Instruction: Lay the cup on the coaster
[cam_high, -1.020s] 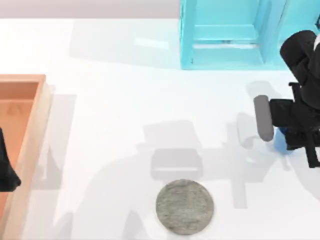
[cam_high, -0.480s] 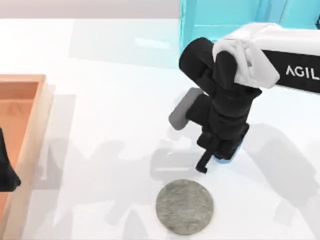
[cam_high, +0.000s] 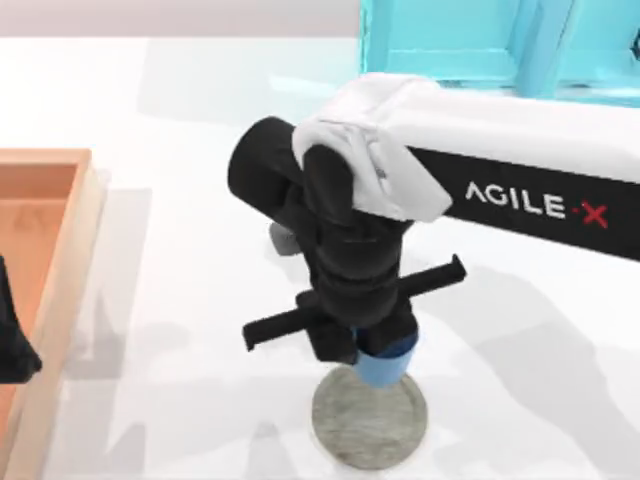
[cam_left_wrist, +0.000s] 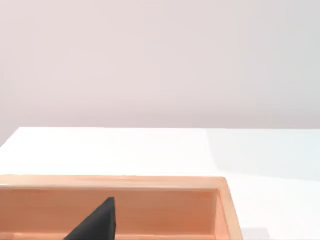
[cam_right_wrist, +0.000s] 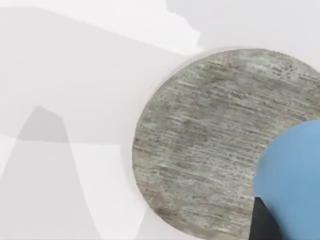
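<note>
Blue and plain, the cup (cam_high: 385, 366) hung over the upper edge of the coaster (cam_high: 370, 428) at the lower middle of the frame, clasped at its sides by the right gripper's (cam_high: 372, 345) fingers, and looked light, rigid and smooth enough to slip.

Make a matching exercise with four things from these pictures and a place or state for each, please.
Things:
1. cup
2. coaster
3. wooden tray
4. left end effector

Places or states:
A. grey disc on the table, near edge
B. along the table's left side
C. held by the right end effector, above the disc's edge
D. parked over the tray

Pairs: 1-C, 2-A, 3-B, 4-D
</note>
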